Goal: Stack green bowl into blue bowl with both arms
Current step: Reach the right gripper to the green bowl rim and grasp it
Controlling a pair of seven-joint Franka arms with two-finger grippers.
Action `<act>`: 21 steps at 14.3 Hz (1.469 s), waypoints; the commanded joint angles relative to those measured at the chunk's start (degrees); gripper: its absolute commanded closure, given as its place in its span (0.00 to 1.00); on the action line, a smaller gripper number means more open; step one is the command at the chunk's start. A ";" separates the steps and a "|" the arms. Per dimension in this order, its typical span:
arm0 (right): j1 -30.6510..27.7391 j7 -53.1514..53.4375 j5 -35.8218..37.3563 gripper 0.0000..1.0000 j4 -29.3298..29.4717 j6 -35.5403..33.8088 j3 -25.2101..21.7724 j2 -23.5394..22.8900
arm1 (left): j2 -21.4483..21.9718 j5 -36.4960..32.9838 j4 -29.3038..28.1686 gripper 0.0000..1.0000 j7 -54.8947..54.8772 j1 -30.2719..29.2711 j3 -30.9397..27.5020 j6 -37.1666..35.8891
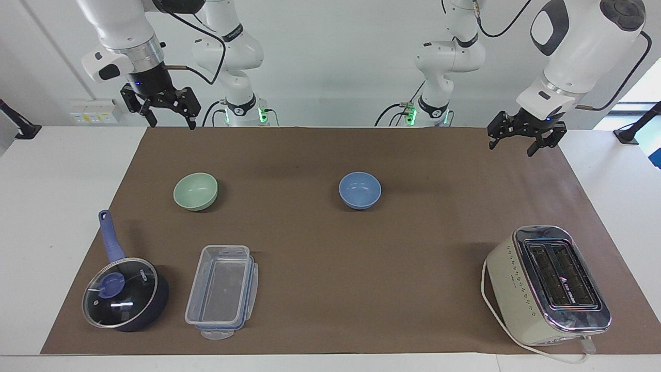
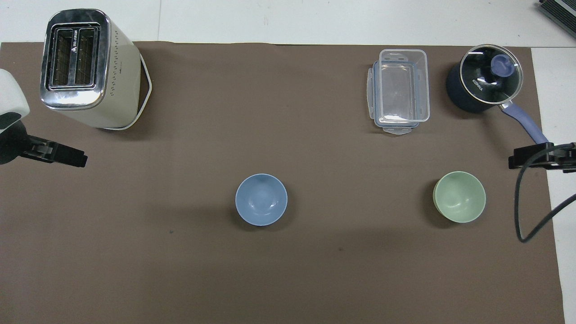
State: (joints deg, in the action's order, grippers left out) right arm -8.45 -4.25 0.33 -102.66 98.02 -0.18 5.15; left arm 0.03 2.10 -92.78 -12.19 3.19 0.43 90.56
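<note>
We've got the green bowl (image 1: 195,191), pale mint and matte, sitting upright toward the right arm's end of the table (image 1: 330,310), well apart from the matching periwinkle blue bowl (image 1: 360,190) mid-table. Left tool (image 1: 518,141) and right tool (image 1: 168,114) both hang spread open over opposite ends of the table.

The word "KONKA" is printed in white on the glass lid (image 2: 490,72) of the dark saucepan (image 2: 468,101). No other text can be read.
</note>
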 commanded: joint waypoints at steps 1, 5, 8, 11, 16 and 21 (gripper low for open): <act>-2.18 -3.74 0.64 0.00 -10.25 9.62 0.35 -0.23 | -3.46 -1.83 5.94 0.00 0.58 -0.82 0.62 -3.63; -3.24 -7.35 -0.15 0.00 -20.18 22.79 0.35 -2.77 | -2.05 -2.36 3.75 0.00 6.03 -0.21 0.80 -2.93; -4.20 -10.06 -0.15 0.00 -24.95 29.32 0.35 -4.69 | 0.14 -2.45 0.07 0.00 6.21 -0.64 0.80 -0.57; -6.22 -14.20 -0.24 0.00 -29.17 35.30 0.35 -5.41 | 2.08 -2.45 -2.76 0.00 6.13 -0.65 0.80 0.76; -6.84 -13.33 -0.24 0.03 -31.11 37.34 0.35 -6.29 | 1.55 -2.45 -2.06 0.00 5.95 -0.56 0.80 1.03; -6.93 -13.07 -0.33 1.00 -31.11 36.98 0.35 -6.64 | 1.73 -2.27 -1.97 0.00 5.95 -0.65 0.89 0.76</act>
State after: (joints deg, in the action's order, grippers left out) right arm -14.62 -16.94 0.31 -133.20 134.21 -0.34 -1.63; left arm 0.14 0.92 -92.84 -6.76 3.17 0.70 90.21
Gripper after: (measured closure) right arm 0.396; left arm 0.000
